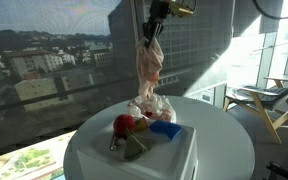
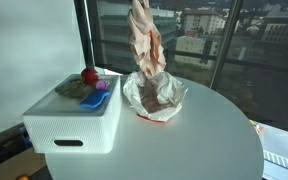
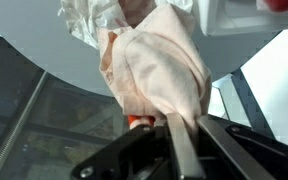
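Fingers [image 1: 154, 22] grip tight a pinkish cloth, beside a toy-topped white box [image 2: 74, 125].

The cloth [image 1: 150, 62] is hanging straight down from between the fingers [image 3: 177, 150] of the gripper [image 1: 154, 28]. Its lower end is meeting a crumpled heap [image 2: 154, 97], which is lying on the table [image 1: 224, 140] directly under the fingertips. Below the fingers, just beside the heap, a box [image 2: 74, 125] is sitting on the same table. On the top of the box a ball [image 1: 124, 124] and a flat block [image 1: 166, 129] are lying near each other, the block nearer to the hanging cloth. A chair [image 1: 267, 100] is standing well apart from the fingers, beyond the table's edge.
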Available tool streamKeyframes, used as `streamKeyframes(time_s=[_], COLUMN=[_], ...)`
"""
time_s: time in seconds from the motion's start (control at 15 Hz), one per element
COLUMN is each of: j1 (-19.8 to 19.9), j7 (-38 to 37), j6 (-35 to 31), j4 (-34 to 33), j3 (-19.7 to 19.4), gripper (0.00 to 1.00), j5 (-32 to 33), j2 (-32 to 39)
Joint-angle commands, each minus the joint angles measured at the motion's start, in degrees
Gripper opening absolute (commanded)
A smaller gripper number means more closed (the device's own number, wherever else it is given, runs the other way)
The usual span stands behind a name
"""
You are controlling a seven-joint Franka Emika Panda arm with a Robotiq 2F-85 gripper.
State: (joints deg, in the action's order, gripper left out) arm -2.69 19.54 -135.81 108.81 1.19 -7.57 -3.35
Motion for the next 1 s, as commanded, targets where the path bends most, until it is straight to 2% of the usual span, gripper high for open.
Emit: streamKeyframes(time_s=[0.0,0.2,0.47,0.67,0.93], j1=[1.25,2.26,3.31,3.35,3.30], j7=[-3.69,-3.37,-3.03,-1.54,-1.10], j6=[-0.27,-1.23,-0.24,0.94,-2.32], j4=[-0.10,1.56,1.03,1.07,-1.07], j3=[-0.70,-1.27,-1.90,-0.84,0.89], gripper=[0.07,0.08,0.08,0.08,0.07], j5=[2.36,2.40,1.03,-0.88,-1.07], j2=[2.31,3.22,7.81,10.87,15.98])
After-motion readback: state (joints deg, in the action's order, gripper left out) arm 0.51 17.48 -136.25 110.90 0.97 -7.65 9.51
